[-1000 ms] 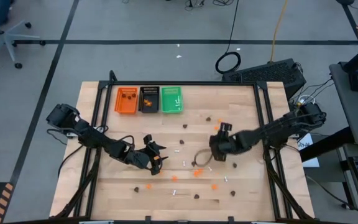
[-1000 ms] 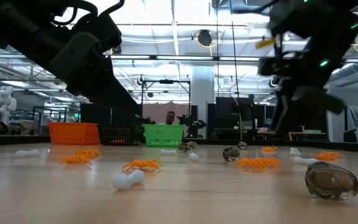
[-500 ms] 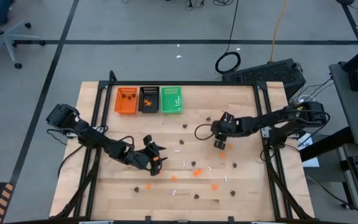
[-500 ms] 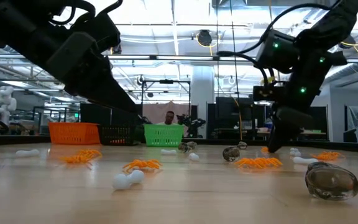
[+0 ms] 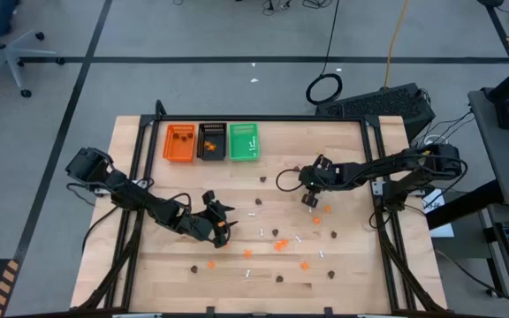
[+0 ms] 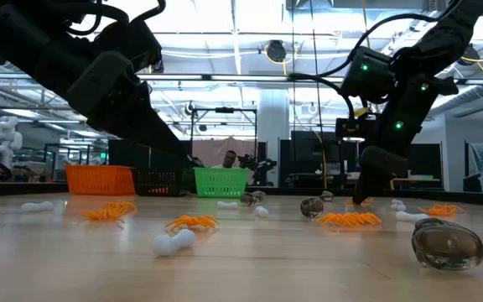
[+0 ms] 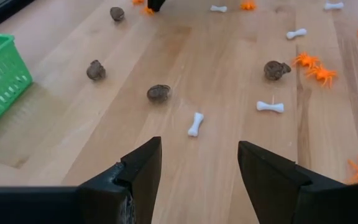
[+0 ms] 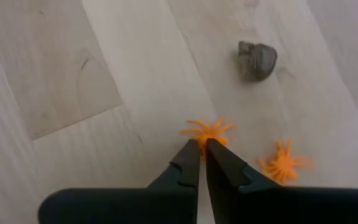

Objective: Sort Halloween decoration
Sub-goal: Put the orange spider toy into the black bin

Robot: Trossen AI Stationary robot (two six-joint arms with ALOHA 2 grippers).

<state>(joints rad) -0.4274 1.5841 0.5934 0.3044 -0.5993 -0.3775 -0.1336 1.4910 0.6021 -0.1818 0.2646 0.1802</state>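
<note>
Nearest the right gripper (image 8: 202,163) is a small orange plastic spider (image 8: 207,131) – it lies flat on the pale wooden table (image 5: 343,150), directly ahead of the dark fingertips, which are pressed together over its near legs. Whether a leg is actually pinched between them is hidden by the tips themselves. A second orange spider (image 8: 283,162) sits just beside the first, and a dark brown lumpy blob (image 8: 257,60) lies farther ahead.

The left gripper (image 7: 199,163) waits low over the table's left half with its jaws apart, a thin white bone-shaped stick (image 7: 195,124) ahead of it, long axis pointing roughly away from the fingers.

Farthest off – at the table's rear edge – stand the orange tray (image 5: 180,143), black tray (image 5: 211,141) and green tray (image 5: 244,142); their contents are hard to make out.
</note>
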